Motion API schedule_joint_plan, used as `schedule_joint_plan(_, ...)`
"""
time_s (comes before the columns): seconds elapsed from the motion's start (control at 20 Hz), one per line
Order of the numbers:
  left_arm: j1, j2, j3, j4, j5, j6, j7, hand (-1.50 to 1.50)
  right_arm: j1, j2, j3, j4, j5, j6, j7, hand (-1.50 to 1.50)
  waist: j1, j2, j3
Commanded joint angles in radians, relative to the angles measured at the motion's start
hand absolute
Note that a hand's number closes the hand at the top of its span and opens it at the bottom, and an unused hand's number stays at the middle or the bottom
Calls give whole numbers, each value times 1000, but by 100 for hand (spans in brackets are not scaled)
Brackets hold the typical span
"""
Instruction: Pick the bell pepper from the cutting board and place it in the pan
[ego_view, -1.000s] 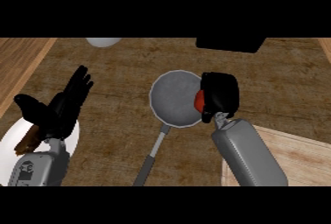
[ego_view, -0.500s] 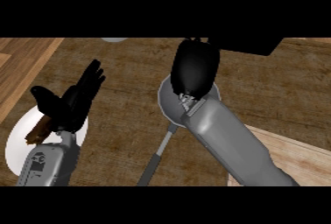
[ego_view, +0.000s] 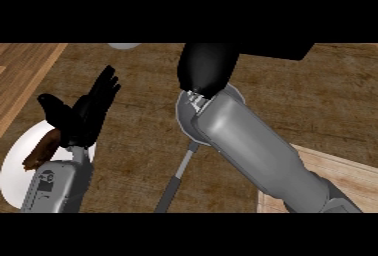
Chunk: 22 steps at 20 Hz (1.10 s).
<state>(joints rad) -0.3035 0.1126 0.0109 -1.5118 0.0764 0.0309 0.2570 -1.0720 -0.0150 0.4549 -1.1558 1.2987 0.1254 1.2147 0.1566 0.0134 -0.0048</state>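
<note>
The bell pepper cannot be seen at this moment: the right forearm (ego_view: 258, 155) lies across the pan (ego_view: 186, 122) and hides nearly all of its bowl, so whether the pepper sits in the pan or is enclosed in the hand cannot be told. Nearest, at the table's near right corner, a pale cutting board (ego_view: 347, 175) shows bare wood where it is uncovered, with no pepper on that part. From this I judge the pick done and the placing either under way or just finished; what is left is to confirm the pepper rests in the pan and to draw the arm clear.

At the near left edge, a white plate (ego_view: 15, 170) carries a brown piece of food (ego_view: 40, 150), partly covered by the left forearm. Just above it the left robot hand (ego_view: 85, 110) rests with its fingers straight and spread apart, holding nothing.

Toward the middle, the pan's grey handle (ego_view: 177, 175) runs to the near edge, and only a sliver of rim shows beside the arm. Beyond it the right robot hand (ego_view: 209, 67) points toward the far edge; only its back shows, so its state cannot be told.

The table (ego_view: 317, 100) is dark brown wood grain, with a lighter wooden strip (ego_view: 26, 70) along its left side. At the far edge stand a pale round object (ego_view: 124, 45) and a dark block (ego_view: 277, 50).
</note>
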Motion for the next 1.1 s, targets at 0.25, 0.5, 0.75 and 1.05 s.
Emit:
schedule_joint_plan(0.25,59,-9,28,-8,-7,37,-27,0,1,14,32,67,-7,-168,272,150,-76,-6,3)
schedule_joint_plan(0.5,105,33,53,-63,9,10,-27,0,98,14,43,112,-11,-305,198,150,-93,-7,5)
schedule_joint_plan(0.75,64,49,71,-47,19,4,-11,0,168,14,47,174,-54,-456,114,150,-97,0,5)
schedule_joint_plan(1.05,48,16,57,-19,-12,46,-24,0,175,14,32,349,-96,-545,48,150,-101,4,5)
